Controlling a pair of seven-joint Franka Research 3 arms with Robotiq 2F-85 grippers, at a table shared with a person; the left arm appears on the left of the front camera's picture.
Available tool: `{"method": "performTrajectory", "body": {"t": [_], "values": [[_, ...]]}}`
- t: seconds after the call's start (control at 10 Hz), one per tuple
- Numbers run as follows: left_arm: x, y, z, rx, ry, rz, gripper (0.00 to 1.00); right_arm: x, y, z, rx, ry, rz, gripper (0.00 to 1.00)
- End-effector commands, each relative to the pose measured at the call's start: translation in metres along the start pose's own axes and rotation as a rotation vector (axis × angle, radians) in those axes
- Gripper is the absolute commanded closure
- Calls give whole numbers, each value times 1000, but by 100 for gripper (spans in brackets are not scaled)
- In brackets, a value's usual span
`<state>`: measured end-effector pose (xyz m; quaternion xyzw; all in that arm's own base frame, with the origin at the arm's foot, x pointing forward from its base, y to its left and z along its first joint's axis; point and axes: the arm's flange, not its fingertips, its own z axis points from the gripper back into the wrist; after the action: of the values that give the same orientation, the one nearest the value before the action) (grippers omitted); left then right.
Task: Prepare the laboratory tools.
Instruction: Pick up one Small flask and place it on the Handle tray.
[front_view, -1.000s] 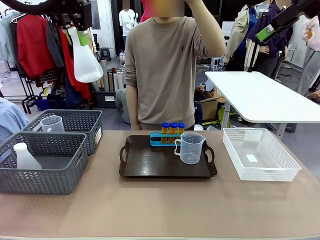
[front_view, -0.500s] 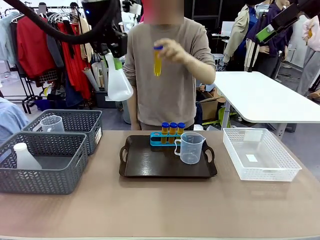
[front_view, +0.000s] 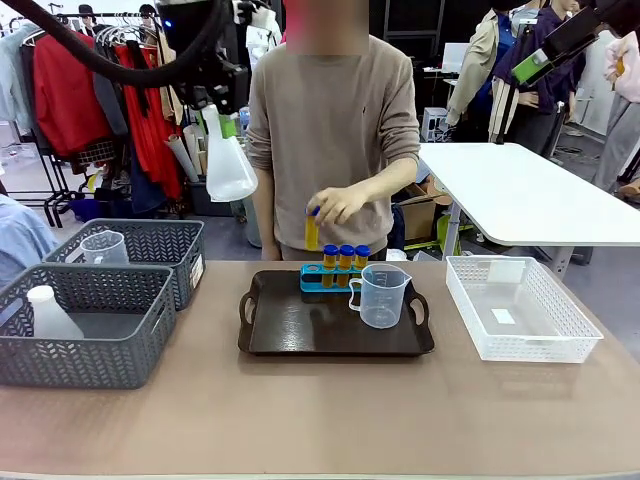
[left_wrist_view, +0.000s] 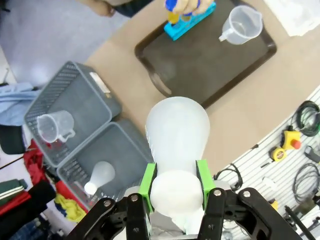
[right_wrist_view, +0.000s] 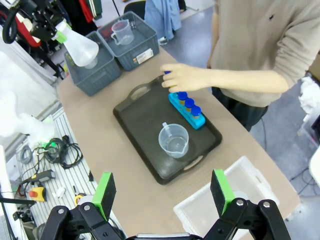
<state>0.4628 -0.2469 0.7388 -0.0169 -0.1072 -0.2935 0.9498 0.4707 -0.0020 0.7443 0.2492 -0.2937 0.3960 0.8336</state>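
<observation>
My left gripper (front_view: 221, 120) hangs high over the table's left side, shut on the neck of a translucent white conical flask (front_view: 229, 162). In the left wrist view the green pads (left_wrist_view: 148, 180) clamp that neck and the flask body (left_wrist_view: 177, 131) points down toward the table. A blue rack with three blue-capped orange tubes (front_view: 345, 258) and a clear beaker (front_view: 380, 295) stand on the dark tray (front_view: 300, 335). The person's hand lowers another tube (front_view: 312, 230) just left of the rack. My right gripper (right_wrist_view: 162, 192) is open and empty, high above the table's right side.
Two grey baskets (front_view: 100, 360) (front_view: 160, 240) stand at the table's left; the near one holds a second flask (front_view: 50, 312), the far one a small beaker (front_view: 105, 247). A white mesh basket (front_view: 520, 345) sits to the right of the tray. The person stands at the far edge.
My left arm has carried the flask rightward, from over the baskets toward the tray. The person's hand has come down with a tube from head height to just above the rack.
</observation>
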Motion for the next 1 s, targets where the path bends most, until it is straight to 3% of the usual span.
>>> {"method": "performTrajectory", "body": {"t": [0.0,0.3,0.9], "values": [[-26,14,18,24,7,20,100,0,2,1,-3,-2,0,0],[-42,29,30,34,-4,57,100,0,2,1,-3,-2,0,0],[-37,28,36,35,-3,73,100,0,2,1,-3,-2,0,0]]}}
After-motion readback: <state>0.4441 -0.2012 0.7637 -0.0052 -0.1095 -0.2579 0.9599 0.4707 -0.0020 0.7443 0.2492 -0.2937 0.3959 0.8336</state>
